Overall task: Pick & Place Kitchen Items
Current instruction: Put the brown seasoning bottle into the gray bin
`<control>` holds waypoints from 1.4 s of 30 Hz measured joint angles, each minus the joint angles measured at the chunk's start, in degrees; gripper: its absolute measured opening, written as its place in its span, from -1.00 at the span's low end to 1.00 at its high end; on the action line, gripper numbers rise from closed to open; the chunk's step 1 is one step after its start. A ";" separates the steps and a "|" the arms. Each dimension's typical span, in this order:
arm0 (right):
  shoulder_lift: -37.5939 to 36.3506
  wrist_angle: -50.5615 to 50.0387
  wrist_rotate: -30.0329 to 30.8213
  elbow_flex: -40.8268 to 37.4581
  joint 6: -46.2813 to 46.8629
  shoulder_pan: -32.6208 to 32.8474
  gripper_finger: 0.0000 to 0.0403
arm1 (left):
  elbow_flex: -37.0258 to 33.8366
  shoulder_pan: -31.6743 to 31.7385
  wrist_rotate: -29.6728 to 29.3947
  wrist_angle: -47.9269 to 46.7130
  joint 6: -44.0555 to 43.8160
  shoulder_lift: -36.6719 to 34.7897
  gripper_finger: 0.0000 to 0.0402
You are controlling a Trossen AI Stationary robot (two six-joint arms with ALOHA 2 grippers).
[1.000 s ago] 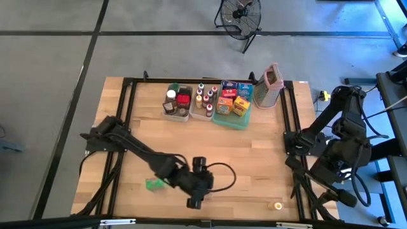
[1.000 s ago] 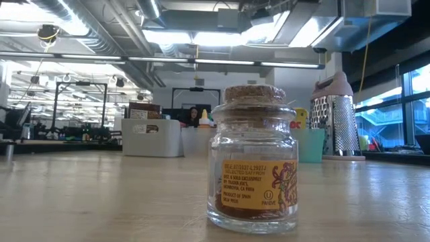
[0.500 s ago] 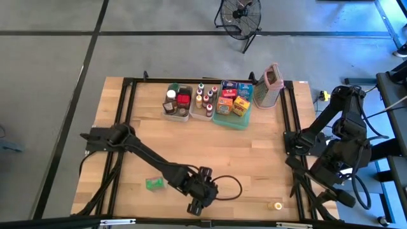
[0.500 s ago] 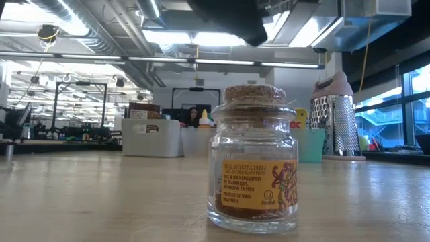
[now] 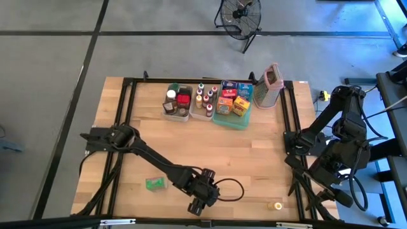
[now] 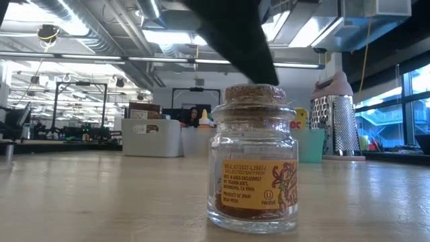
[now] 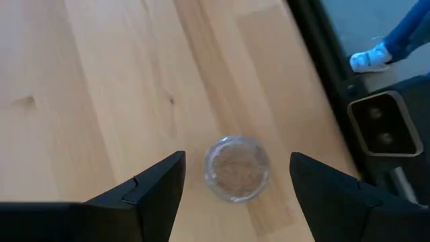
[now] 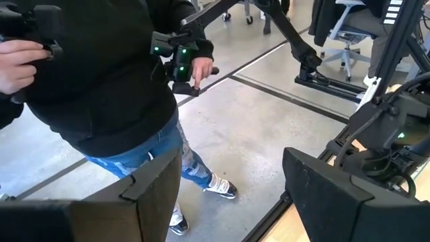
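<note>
The left gripper (image 5: 197, 207) has come down toward the table. In the low view its dark bulk now fills the upper middle, reaching down to the jar's cork (image 6: 254, 93), where a second ago none showed.

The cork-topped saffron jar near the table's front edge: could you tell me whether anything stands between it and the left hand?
Nothing visible does: the open left hand hangs above the saffron jar, bare table around it.
</note>
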 joint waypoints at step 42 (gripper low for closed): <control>2.21 -2.19 3.20 -0.07 -0.43 -0.03 0.30 | -0.08 1.15 3.59 3.21 1.69 5.74 0.31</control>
